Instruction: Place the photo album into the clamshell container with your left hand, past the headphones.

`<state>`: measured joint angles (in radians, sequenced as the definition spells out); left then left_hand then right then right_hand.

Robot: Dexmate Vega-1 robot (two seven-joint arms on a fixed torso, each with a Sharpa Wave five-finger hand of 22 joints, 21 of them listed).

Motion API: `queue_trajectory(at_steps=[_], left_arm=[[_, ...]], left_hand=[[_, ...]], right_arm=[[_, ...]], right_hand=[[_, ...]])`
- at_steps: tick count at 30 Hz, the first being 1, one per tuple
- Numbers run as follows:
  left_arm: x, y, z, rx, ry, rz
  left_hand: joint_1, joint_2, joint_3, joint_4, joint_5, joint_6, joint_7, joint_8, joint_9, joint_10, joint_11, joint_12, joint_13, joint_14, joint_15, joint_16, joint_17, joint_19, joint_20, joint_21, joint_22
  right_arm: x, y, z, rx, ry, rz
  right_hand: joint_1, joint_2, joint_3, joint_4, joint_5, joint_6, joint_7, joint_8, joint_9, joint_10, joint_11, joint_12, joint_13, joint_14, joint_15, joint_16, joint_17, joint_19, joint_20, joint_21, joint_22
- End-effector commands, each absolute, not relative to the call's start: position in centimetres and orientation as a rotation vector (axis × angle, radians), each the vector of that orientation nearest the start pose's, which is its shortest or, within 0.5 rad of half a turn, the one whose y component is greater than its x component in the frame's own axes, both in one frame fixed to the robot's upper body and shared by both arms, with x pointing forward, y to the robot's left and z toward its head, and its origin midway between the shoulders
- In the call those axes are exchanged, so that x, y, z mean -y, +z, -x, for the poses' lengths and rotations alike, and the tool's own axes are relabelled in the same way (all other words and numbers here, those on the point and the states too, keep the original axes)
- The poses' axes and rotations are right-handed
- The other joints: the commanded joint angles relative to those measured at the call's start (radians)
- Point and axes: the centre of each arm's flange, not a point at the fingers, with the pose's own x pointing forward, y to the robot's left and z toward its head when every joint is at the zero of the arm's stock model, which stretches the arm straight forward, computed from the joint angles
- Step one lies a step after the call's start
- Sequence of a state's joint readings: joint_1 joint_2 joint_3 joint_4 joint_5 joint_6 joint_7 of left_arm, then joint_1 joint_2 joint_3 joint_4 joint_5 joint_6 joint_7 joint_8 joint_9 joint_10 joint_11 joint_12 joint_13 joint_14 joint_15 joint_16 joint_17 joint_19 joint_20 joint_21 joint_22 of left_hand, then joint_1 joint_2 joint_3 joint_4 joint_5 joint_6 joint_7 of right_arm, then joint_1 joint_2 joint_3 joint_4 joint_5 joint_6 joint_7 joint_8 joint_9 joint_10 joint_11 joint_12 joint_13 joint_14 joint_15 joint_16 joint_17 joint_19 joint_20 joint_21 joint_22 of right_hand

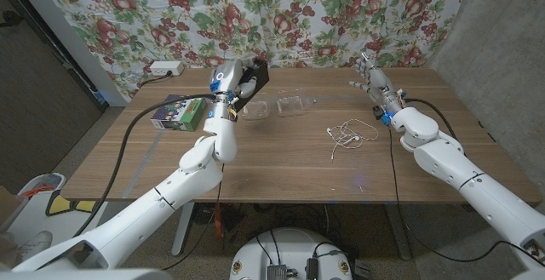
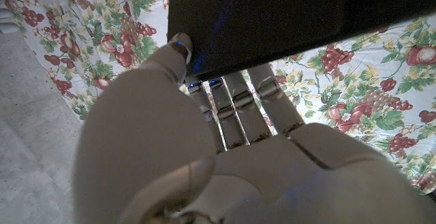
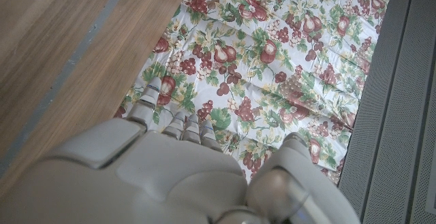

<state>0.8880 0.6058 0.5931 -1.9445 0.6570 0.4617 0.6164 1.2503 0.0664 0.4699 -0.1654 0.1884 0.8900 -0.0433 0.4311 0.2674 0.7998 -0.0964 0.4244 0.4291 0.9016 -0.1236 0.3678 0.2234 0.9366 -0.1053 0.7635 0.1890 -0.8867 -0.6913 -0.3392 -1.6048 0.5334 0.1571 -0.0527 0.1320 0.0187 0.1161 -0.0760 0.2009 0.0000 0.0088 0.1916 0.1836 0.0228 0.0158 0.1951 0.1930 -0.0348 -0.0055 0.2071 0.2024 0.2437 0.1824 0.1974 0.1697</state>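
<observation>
Left hand is raised above the desk, its fingers clamped on the black photo album; the left wrist view shows the thumb against one side of the dark cover and the other fingers under its edge. From the head view the album hangs tilted in the air, over the far left part of the desk and just above the left end of the clamshell container. Nearer the robot, right of centre on the desk, the white wired headphones lie in a loose tangle, apart from the container. Farther back, the clear clamshell container sits on the wood between the two arms. To the left of the held album a green box lies on the desk, and a white power strip rests at the far left corner. Right hand is at the far right part of the desk, holding nothing; its fingers are spread. In the right wrist view its fingers reach toward the fruit-print curtain that hangs behind the desk.
</observation>
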Motion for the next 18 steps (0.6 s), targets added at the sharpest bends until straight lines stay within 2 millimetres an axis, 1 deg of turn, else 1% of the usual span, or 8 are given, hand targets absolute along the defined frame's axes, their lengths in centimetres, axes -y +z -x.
queue_trajectory(at_steps=[1, 14, 18], left_arm=[[-18.7, 6.8, -52.8, 0.966, 0.650, -1.085], [-19.0, 7.8, -54.2, 0.972, 0.689, -1.132], [-19.1, 8.1, -54.7, 0.985, 0.695, -1.137]], left_hand=[[0.050, 0.060, -0.004, 0.004, 0.005, 0.004, -0.007, 0.001, 0.001, 0.039, -0.040, -0.001, 0.006, -0.003, -0.081, -0.003, -0.001, -0.005, 0.000, 0.011, 0.003], [0.044, 0.063, -0.004, 0.006, 0.004, 0.003, -0.008, -0.001, 0.000, 0.037, -0.039, -0.008, 0.009, -0.013, -0.081, -0.012, -0.002, -0.018, 0.001, 0.016, 0.002], [0.038, 0.063, -0.003, 0.007, 0.003, 0.003, -0.013, -0.002, 0.000, 0.035, -0.034, -0.013, 0.011, -0.034, -0.080, -0.026, -0.004, -0.044, 0.005, 0.014, 0.001]], right_arm=[[29.3, 3.2, -60.3, 0.672, 0.205, 0.194], [29.4, 3.3, -60.4, 0.671, 0.213, 0.192], [29.3, 3.2, -60.5, 0.681, 0.224, 0.172]], right_hand=[[-0.001, -0.001, -0.004, -0.002, -0.003, 0.006, 0.002, 0.007, 0.005, 0.005, -0.003, 0.005, 0.003, 0.005, 0.001, 0.004, 0.003, 0.004, 0.006, -0.004, 0.003], [0.000, 0.000, -0.004, -0.003, -0.003, 0.007, 0.000, 0.007, 0.005, 0.006, -0.003, 0.005, 0.003, 0.004, 0.001, 0.004, 0.003, 0.005, 0.005, -0.004, 0.003], [0.000, 0.001, -0.004, -0.003, -0.003, 0.008, 0.000, 0.007, 0.005, 0.005, -0.003, 0.004, 0.003, 0.004, 0.000, 0.003, 0.003, 0.005, 0.006, -0.005, 0.003]])
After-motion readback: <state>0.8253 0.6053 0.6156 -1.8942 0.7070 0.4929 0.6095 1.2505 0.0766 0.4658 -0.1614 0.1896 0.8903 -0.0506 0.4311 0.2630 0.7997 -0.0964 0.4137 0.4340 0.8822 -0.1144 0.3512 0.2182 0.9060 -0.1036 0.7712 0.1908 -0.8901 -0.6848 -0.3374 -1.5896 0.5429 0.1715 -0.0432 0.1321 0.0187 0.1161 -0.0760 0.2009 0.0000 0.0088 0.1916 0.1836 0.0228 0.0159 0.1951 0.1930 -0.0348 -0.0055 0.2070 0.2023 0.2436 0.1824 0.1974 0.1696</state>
